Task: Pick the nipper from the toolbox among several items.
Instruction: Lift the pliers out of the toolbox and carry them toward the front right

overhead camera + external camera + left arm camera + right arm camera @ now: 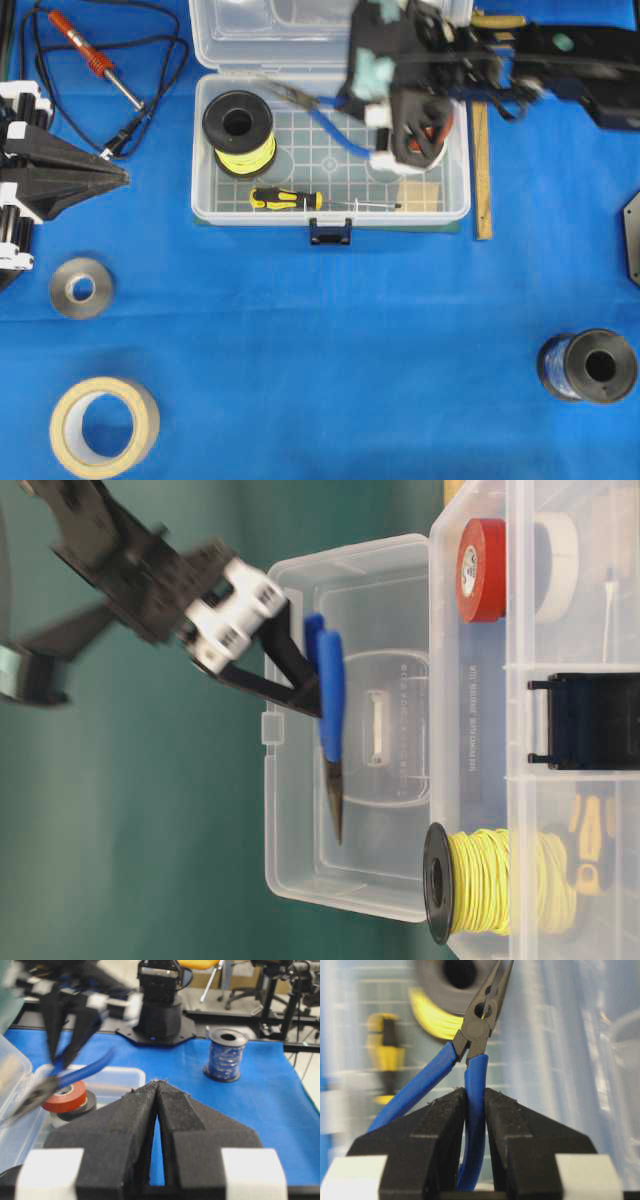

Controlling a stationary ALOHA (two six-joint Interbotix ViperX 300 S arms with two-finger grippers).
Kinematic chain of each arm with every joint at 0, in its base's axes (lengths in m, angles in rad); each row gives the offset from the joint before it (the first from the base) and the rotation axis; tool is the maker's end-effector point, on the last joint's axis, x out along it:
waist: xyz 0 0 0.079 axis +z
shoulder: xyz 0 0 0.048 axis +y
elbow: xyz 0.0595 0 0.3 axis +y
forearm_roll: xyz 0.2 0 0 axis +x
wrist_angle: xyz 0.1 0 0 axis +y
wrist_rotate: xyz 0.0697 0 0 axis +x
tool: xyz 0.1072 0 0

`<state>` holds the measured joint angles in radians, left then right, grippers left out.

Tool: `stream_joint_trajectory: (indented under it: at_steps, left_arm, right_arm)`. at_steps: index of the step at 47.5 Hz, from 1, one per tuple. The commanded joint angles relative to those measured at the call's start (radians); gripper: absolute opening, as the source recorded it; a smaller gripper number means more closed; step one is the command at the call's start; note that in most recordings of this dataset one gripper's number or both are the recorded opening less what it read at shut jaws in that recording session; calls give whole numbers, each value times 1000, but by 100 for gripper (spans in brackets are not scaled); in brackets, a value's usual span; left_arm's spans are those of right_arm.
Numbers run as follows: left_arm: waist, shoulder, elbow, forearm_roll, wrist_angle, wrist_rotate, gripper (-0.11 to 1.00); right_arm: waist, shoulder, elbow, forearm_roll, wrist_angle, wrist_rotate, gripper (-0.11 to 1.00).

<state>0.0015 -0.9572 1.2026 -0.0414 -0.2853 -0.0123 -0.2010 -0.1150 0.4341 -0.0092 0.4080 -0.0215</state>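
**Nipper Held Clear Above the Open Toolbox**

The nipper [472,1055] was seen clamped by one blue handle between the narrowed jaws of the right gripper [475,1097], the other handle splaying free to the side. From table level, the tool [330,715] was shown lifted out of the toolbox [205,195], its dark pointed jaws hanging in front of the raised clear lid and touching nothing. In the overhead view it [325,125] was placed over the back of the case, jaws pointing toward the black spool of yellow wire [238,133].

Inside the case, the black-and-yellow screwdriver [285,199] was found along the front wall, the small wooden block [419,196] in the front right corner, and the red tape roll [482,569] against a white one [556,565].

The left gripper [158,1091] was kept at the table's left edge, its pads pressed together on nothing. A soldering iron [92,58], two tape rolls and a blue wire spool [588,366] were laid outside on the blue cloth.
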Motion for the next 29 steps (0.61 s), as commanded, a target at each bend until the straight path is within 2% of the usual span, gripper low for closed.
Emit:
stream_joint_trajectory:
  at_steps: [1,13,22,29]
  left_arm:
    - [0,6,-11,-3,-6,-2,0]
    - [-2,6,-12,-3,-6,-2,0]
    - [-2,5,-11,-5,-6,-2,0]
    - [-2,5,-11,-5,-6,-2,0]
  right_arm:
    - [64,-57,14,5,-31,15,13]
    - [273,-67,77,5,-104,118,13]
    - [365,17,98,5,-209,186,13]
    - [394,114,98,6,-273,233,13]
